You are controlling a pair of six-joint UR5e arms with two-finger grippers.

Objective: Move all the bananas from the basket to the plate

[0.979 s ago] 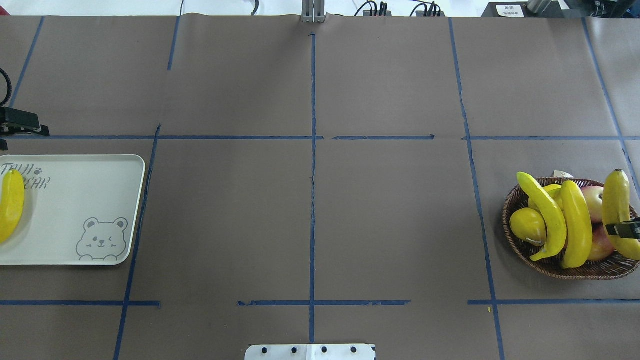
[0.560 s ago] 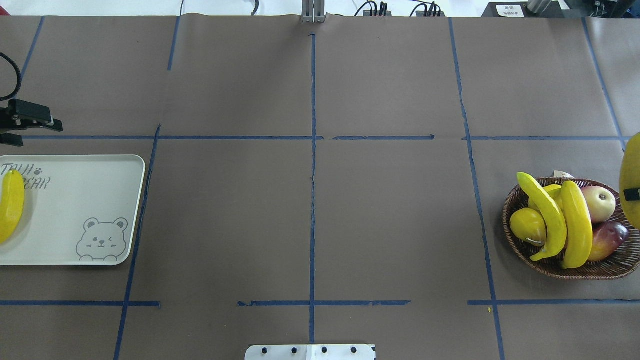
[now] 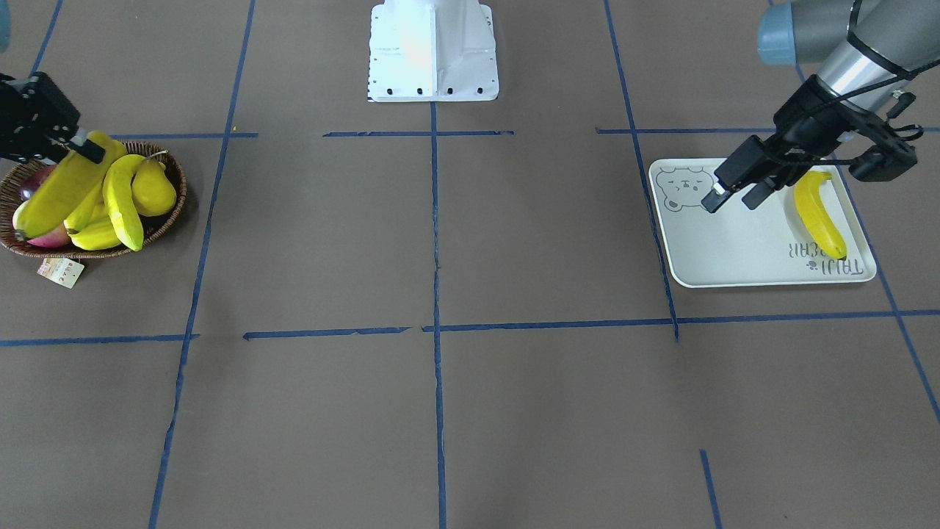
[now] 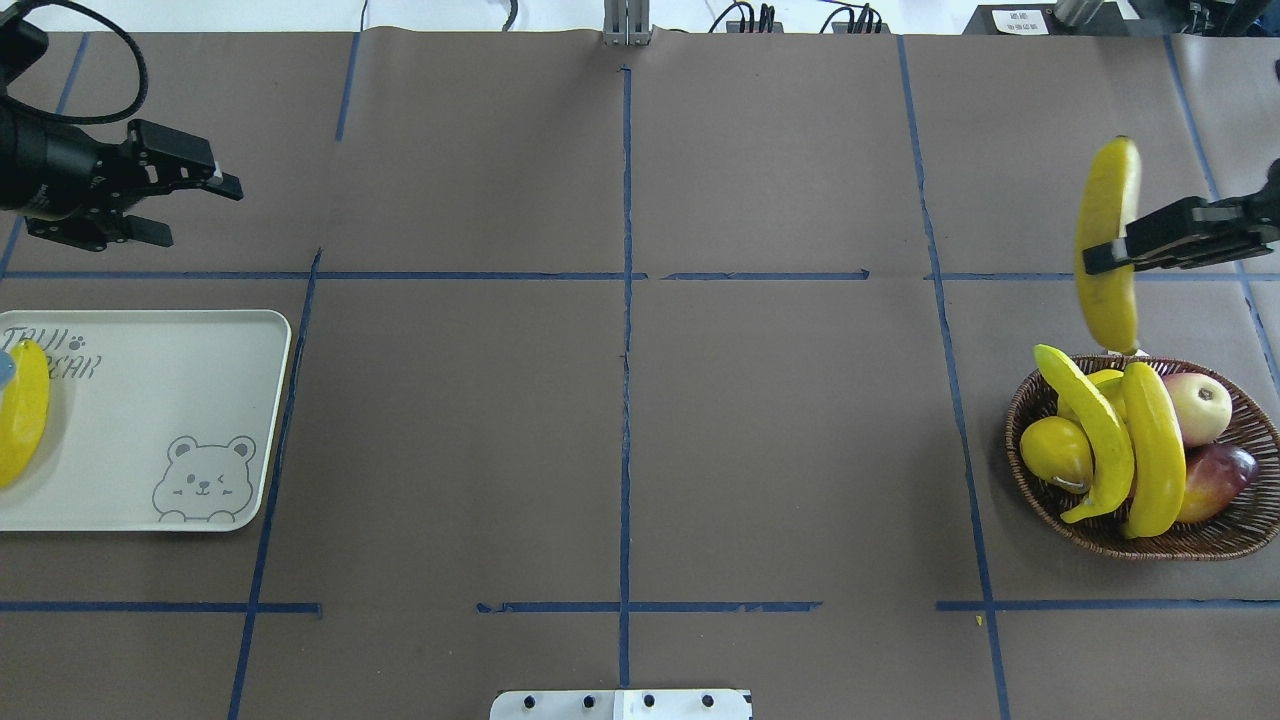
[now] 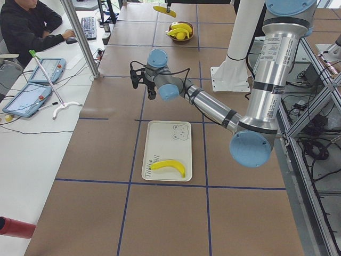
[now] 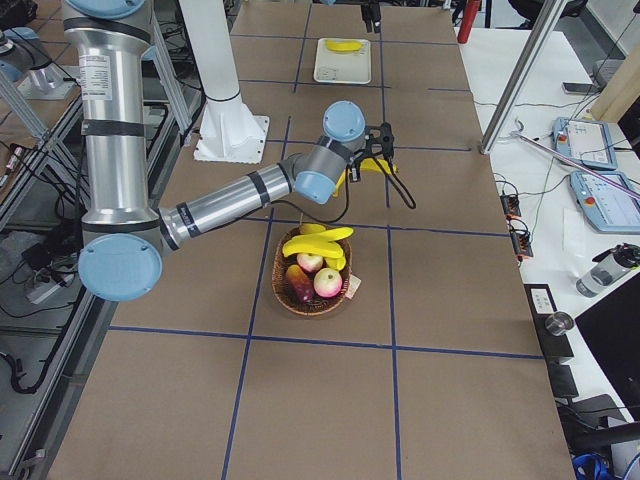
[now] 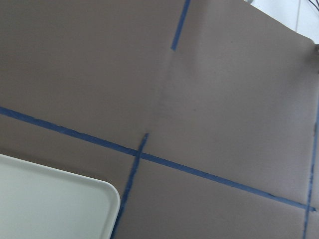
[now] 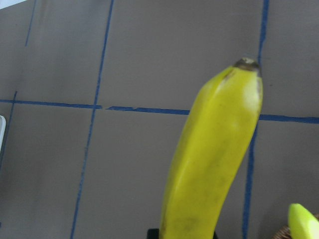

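Note:
My right gripper (image 4: 1102,260) is shut on a banana (image 4: 1108,240) and holds it in the air beyond the basket's far rim; that banana (image 8: 214,159) fills the right wrist view. Two more bananas (image 4: 1100,430) (image 4: 1155,450) lie across the brown wicker basket (image 4: 1140,540). One banana (image 4: 22,410) rests at the left end of the pale plate (image 4: 150,400) with the bear print. My left gripper (image 4: 195,212) hangs open and empty beyond the plate's far edge, and stands over the plate (image 3: 734,242) in the front-facing view.
The basket also holds a yellow pear (image 4: 1055,450), an apple (image 4: 1198,405) and a dark red fruit (image 4: 1220,478). A paper tag (image 3: 60,272) hangs from its rim. The robot base (image 3: 433,51) stands at mid table. A person (image 5: 26,26) sits at a side desk.
The right gripper has lifted its banana out of the basket and carried it up and away from the robot. The left gripper has swung rightward and farther from the plate.

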